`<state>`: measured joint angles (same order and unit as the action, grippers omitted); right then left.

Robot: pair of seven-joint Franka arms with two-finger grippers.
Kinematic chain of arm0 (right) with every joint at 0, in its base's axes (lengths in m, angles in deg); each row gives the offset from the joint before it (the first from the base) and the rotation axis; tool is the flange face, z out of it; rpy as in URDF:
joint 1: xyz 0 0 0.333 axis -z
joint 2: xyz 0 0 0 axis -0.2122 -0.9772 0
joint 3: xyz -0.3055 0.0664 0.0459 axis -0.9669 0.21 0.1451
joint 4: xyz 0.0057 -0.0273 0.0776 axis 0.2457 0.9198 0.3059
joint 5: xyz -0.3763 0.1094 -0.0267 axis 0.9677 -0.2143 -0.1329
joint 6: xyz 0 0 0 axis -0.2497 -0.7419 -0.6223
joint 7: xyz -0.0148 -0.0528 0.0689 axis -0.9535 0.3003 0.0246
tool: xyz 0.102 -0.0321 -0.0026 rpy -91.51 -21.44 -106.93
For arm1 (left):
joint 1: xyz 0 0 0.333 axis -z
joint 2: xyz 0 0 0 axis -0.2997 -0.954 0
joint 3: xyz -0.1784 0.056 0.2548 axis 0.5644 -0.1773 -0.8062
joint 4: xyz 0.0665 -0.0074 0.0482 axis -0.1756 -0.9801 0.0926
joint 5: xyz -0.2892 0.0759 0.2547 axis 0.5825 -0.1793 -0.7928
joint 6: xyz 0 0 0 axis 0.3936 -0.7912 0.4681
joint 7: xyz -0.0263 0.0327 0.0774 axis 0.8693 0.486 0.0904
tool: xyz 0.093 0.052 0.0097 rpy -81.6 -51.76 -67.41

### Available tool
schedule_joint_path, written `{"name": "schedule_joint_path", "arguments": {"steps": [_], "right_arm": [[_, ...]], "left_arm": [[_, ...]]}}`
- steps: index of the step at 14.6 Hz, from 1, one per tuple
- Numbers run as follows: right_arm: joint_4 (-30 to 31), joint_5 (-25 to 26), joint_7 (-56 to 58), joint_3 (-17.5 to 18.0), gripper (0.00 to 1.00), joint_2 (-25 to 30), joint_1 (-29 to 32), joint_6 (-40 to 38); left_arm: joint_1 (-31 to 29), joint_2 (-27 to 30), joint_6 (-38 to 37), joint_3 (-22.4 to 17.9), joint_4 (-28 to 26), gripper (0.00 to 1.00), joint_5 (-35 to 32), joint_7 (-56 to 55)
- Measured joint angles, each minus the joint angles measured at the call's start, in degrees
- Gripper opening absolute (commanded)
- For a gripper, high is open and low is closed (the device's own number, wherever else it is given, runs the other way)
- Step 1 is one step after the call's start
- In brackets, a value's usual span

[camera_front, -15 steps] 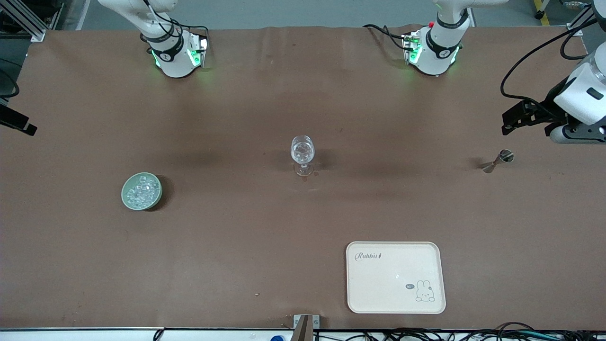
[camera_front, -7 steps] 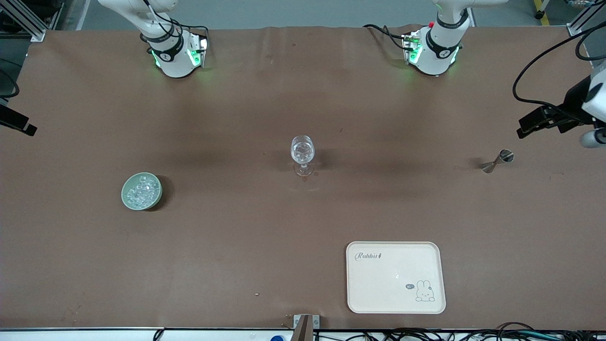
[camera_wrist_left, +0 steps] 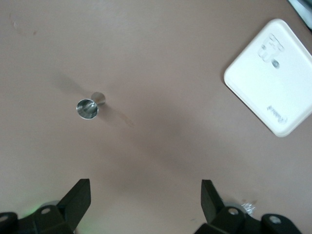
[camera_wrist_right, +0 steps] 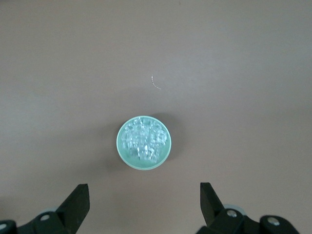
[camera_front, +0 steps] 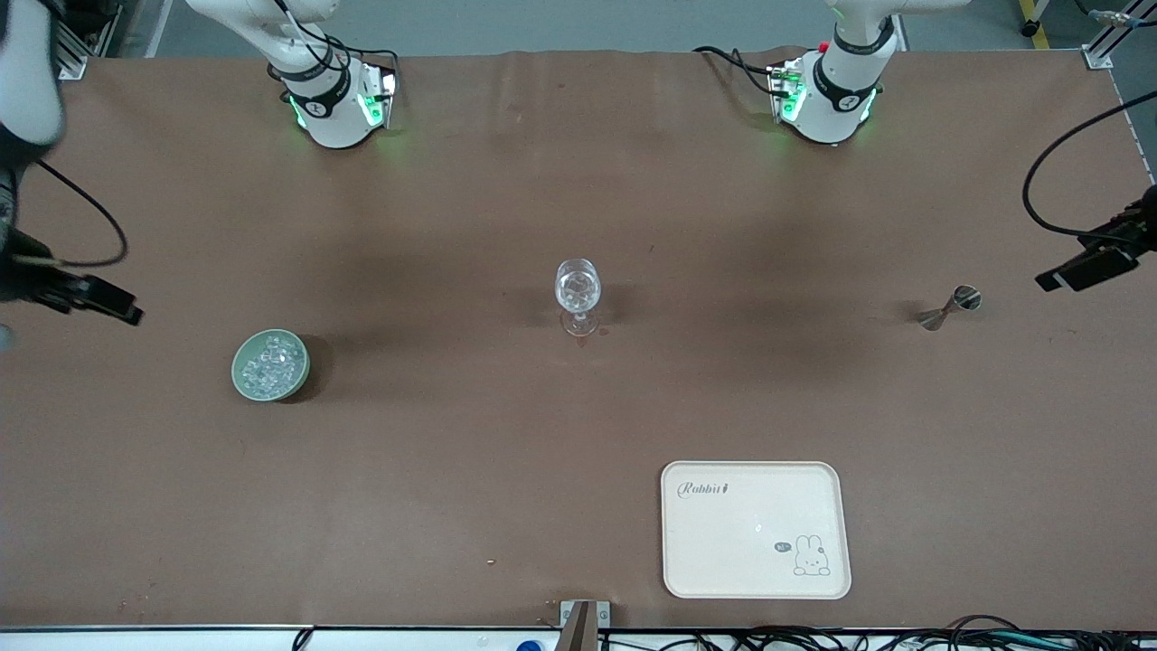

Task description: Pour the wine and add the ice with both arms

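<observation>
A clear wine glass [camera_front: 578,294] stands upright mid-table with glassy glints in its bowl. A green bowl [camera_front: 270,364] holds the heap of ice [camera_front: 269,362] toward the right arm's end. It also shows in the right wrist view [camera_wrist_right: 144,142]. My right gripper [camera_wrist_right: 144,202] is open and empty, high over the table beside the bowl. A small steel jigger [camera_front: 949,307] stands toward the left arm's end and shows in the left wrist view [camera_wrist_left: 90,106]. My left gripper [camera_wrist_left: 145,200] is open and empty, high over the table near the jigger. No wine bottle is in view.
A cream tray [camera_front: 756,529] with a rabbit drawing lies near the front camera, also in the left wrist view [camera_wrist_left: 273,75]. The arm bases [camera_front: 339,99] [camera_front: 827,95] stand along the table's back edge. Only black wrist parts [camera_front: 1089,265] [camera_front: 90,294] show at the left arm's end.
The left arm's hand has pulled away from the jigger toward its end of the table, mostly leaving the front view. The right arm's wrist has come into view at its end.
</observation>
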<state>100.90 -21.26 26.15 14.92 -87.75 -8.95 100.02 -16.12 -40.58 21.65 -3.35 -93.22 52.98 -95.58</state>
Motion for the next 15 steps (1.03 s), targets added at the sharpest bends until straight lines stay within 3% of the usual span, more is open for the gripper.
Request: {"name": "schedule_joint_path", "arguments": {"steps": [4, 9, 12, 15], "right_arm": [[10.9, 0.0, 0.0, 0.2, 1.0, -2.3, -0.8, 13.0], [22.1, 0.1, 0.0, 0.2, 0.97, -7.2, -1.6, 30.1], [24.8, 0.1, 0.0, 0.3, 0.85, -10.4, -2.2, 36.1], [25.1, 0.1, 0.0, 0.3, 0.63, -11.8, -2.3, 37.1]], "left_arm": [[-0.1, -5.8, -1.9, -8.4, -0.4, 1.0, 7.0, -5.4], [-0.7, -17.6, -5.2, -22.3, -0.9, 1.0, 21.3, -6.0], [-3.2, -26.7, -8.5, -27.9, -1.5, 1.0, 31.9, -5.9], [-5.5, -35.8, -8.9, -29.0, -1.6, 1.0, 37.9, -1.2]]}}
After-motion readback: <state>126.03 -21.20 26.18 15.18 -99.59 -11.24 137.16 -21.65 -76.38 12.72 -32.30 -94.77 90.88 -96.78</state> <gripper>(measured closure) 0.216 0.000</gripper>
